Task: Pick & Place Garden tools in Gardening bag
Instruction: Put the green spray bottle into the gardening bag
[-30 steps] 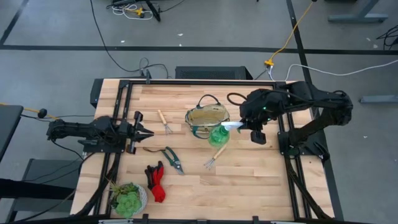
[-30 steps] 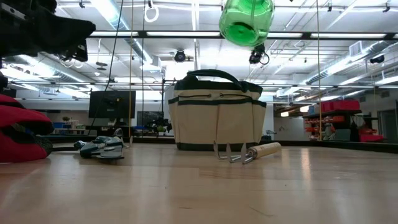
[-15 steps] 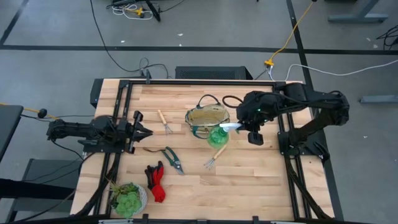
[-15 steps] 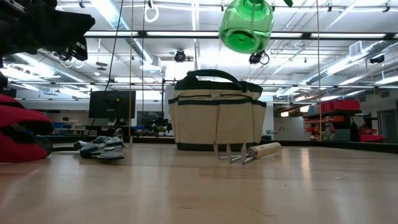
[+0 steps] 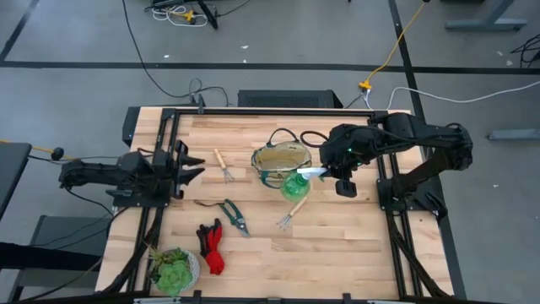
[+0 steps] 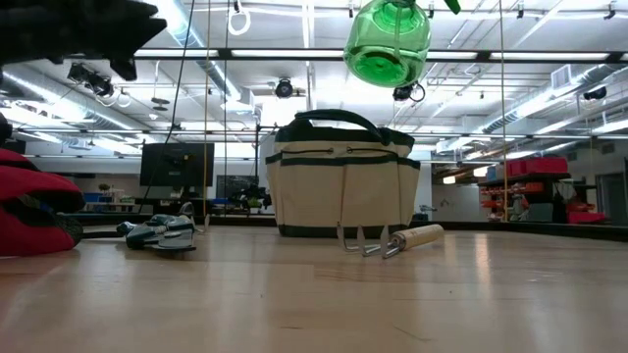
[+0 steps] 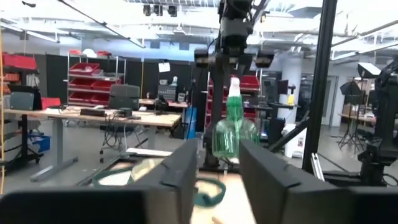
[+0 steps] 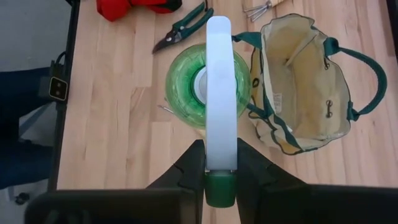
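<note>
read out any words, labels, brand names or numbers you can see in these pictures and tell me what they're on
None can be read.
A small pale tag inside the gardening bag: too small to read.
A white sheet on a dark pillar in the room behind: blurred.
The green bottle held by the right gripper shows no label.

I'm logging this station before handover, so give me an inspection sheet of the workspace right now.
Surface: light wooden table, level.
Job's things: tan fabric bag with green trim, upright and open; green round bottle with white handle lifted beside it; two wooden-handled forks, green-handled shears and red-and-black gloves lying on the table.
Clutter: potted green plant at a corner.
Grippers: right gripper shut on the bottle's handle; left gripper open, empty, near the left edge.
Cables: black and yellow, on the floor.
Surroundings: desks, red bins.
</note>
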You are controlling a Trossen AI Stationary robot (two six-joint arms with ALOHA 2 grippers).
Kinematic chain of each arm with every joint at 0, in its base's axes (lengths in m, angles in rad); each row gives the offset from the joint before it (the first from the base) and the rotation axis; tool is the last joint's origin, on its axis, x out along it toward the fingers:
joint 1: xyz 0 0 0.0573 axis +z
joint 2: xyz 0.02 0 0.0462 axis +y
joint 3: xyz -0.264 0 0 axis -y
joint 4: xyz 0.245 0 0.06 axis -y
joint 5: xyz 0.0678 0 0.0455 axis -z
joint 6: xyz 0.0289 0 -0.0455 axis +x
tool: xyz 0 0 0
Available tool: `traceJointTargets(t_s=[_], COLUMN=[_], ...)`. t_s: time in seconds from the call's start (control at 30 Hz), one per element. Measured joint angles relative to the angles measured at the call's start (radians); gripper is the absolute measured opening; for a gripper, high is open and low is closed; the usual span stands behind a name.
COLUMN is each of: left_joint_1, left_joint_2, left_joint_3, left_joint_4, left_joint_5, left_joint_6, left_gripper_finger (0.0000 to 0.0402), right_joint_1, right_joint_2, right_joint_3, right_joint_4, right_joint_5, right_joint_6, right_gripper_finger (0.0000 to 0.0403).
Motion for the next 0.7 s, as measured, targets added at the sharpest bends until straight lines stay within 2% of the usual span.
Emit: traceJointTargets(t_s=[0.2, 0.37, 0.53, 0.7], left_joint_1=[0.0, 0.0, 0.0, 0.0], left_joint_2=[0.15, 0.291, 0.44, 0.59], left_joint_3=[0.111, 0.216, 0.331, 0.442], left_joint_4=[-0.001, -0.002, 0.0, -0.002], left_joint_5=[0.0, 0.0, -0.013, -0.023], left_joint_6=[-0.001, -0.002, -0.002, 0.004], left_gripper_finger=[0.0243, 0.0306, 0.0338, 0.0344], right_joint_1=[0.0, 0.0, 0.0, 0.0], right_joint_2=[0.0, 0.0, 0.0, 0.0], right_joint_3=[0.0, 0.0, 0.0, 0.0], right_joint_4=[0.0, 0.001, 0.001, 0.001], right_joint_5=[0.011, 0.011, 0.011, 0.011], right_joint_6=[-0.001, -0.001, -0.001, -0.001], right_gripper_finger=[0.0055, 0.0055, 0.0055, 0.0055])
